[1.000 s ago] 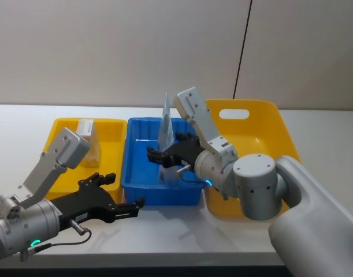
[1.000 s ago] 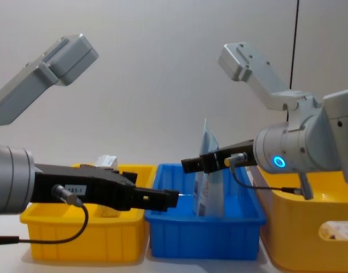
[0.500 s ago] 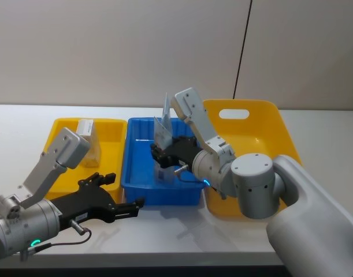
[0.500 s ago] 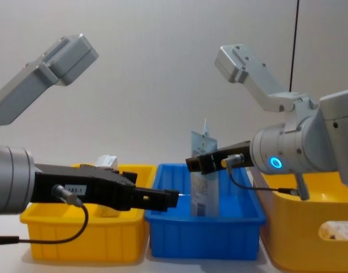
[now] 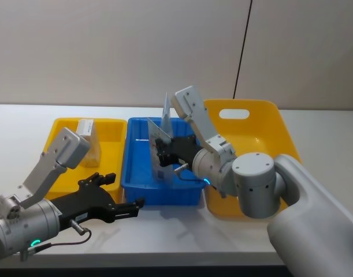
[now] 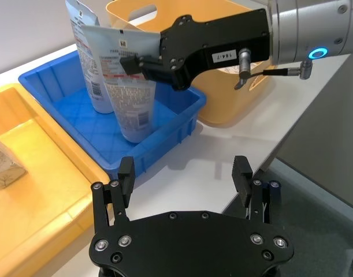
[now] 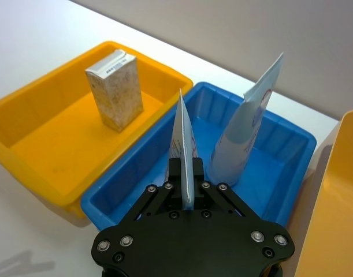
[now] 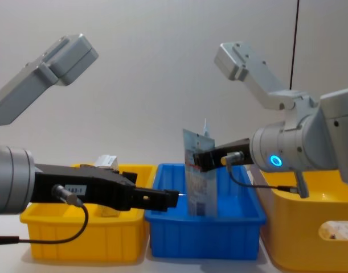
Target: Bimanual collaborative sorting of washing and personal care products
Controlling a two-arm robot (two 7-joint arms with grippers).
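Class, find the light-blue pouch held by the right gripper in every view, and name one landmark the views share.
Head: pouch, upright over the blue tray.
Left wrist: nearer pouch, clamped by the right gripper.
Right wrist: edge-on, centre.
Chest: centre, above the tray.
Landmark: blue tray.

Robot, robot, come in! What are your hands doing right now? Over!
Right gripper shut on light-blue pouch, over blue tray. Left gripper open, near table edge. Second pouch close beside.
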